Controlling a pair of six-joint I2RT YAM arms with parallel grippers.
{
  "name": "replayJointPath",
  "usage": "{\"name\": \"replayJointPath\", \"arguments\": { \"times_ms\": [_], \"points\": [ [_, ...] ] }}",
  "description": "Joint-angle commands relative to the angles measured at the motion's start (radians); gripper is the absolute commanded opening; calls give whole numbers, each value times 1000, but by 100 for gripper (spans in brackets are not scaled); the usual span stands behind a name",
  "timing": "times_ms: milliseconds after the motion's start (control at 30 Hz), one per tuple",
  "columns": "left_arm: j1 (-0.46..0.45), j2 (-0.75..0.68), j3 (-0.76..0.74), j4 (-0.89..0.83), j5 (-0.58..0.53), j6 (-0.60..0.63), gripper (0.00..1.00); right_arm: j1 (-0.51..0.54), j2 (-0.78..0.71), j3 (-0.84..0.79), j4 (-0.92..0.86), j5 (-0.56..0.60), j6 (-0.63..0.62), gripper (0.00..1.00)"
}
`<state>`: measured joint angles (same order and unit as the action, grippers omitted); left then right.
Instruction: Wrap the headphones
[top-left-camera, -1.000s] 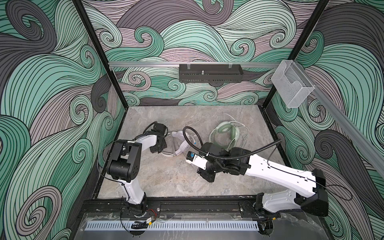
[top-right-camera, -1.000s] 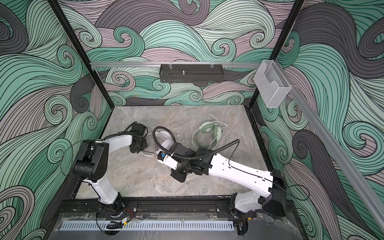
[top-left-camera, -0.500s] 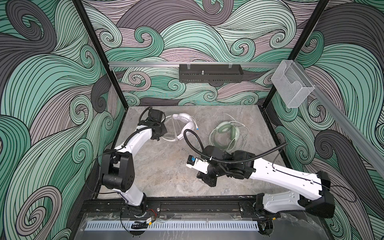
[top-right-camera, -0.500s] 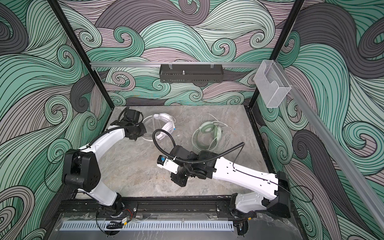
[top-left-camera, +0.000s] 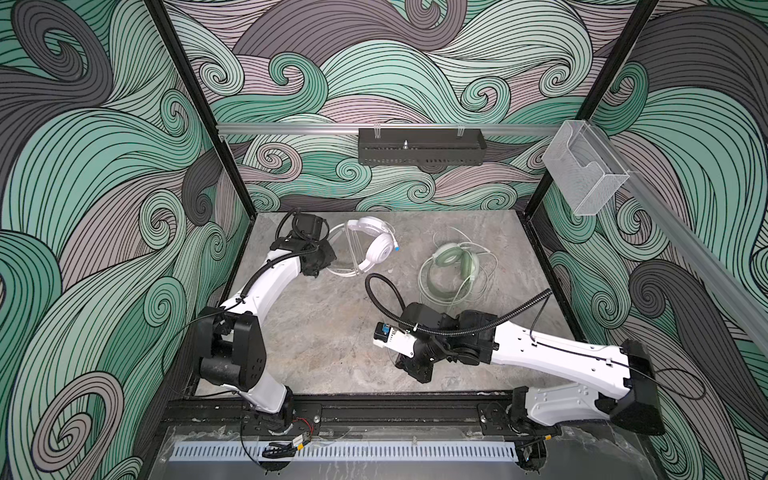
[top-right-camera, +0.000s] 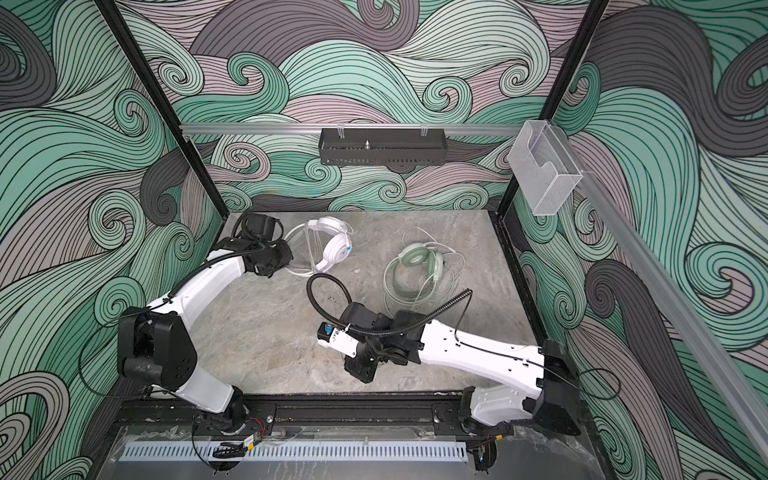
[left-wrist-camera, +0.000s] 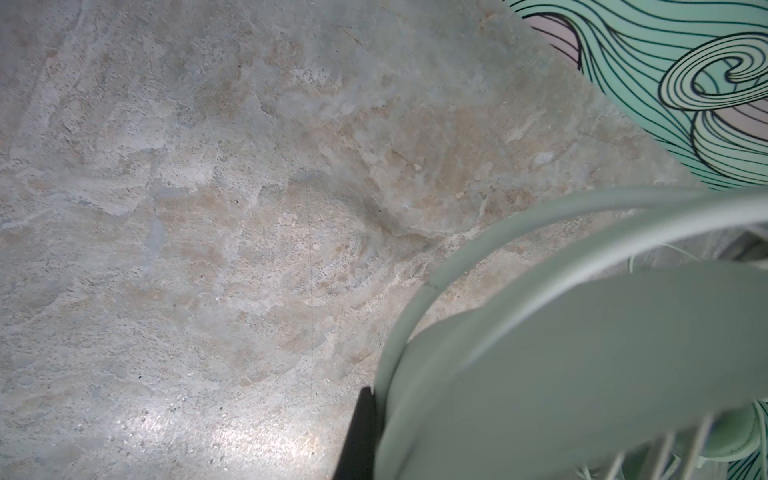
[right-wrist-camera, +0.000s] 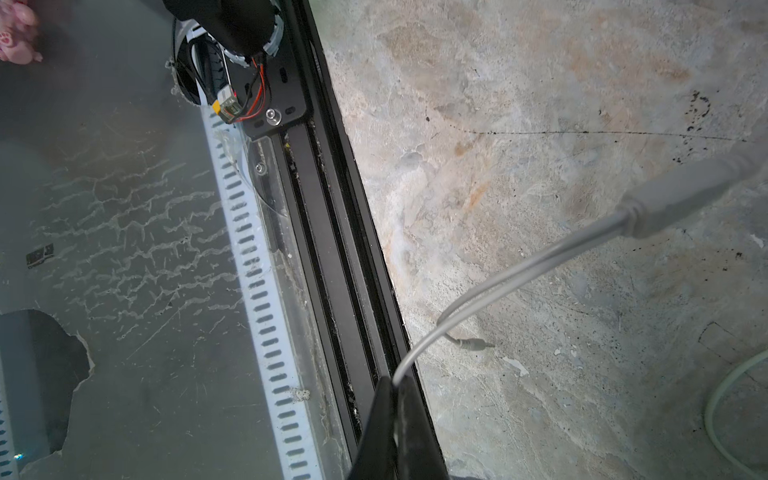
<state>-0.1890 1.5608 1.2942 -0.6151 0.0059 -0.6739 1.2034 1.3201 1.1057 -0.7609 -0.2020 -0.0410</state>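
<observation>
Though R gripper (right-wrist-camera: 395, 386) clamps cable (right-wrist-camera: 519, 282), far end cut off.

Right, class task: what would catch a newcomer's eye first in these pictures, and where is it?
The swirling green, grey and pink wave walls surround everything. On the stone-look table, a white headset sits back left at the left gripper; a mint headset lies amid loose cable to its right. Near the front edge, the right gripper pinches a thin pale cable.
</observation>
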Motion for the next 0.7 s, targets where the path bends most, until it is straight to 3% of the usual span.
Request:
{"name": "replayJointPath", "arguments": {
  "times_ms": [0,133,333,667],
  "points": [
    [14,-61,74,88,19,-66,0,18,1,-15,1,-59,6,0],
    [12,-69,93,78,45,-75,0,16,20,-22,23,-62,0,0],
    [5,-82,88,53,2,-37,0,23,15,87,-29,-74,-37,0],
    [-87,-92,31,50,-151,86,0,27,105,568,-211,-37,-88,0]
  ]
}}
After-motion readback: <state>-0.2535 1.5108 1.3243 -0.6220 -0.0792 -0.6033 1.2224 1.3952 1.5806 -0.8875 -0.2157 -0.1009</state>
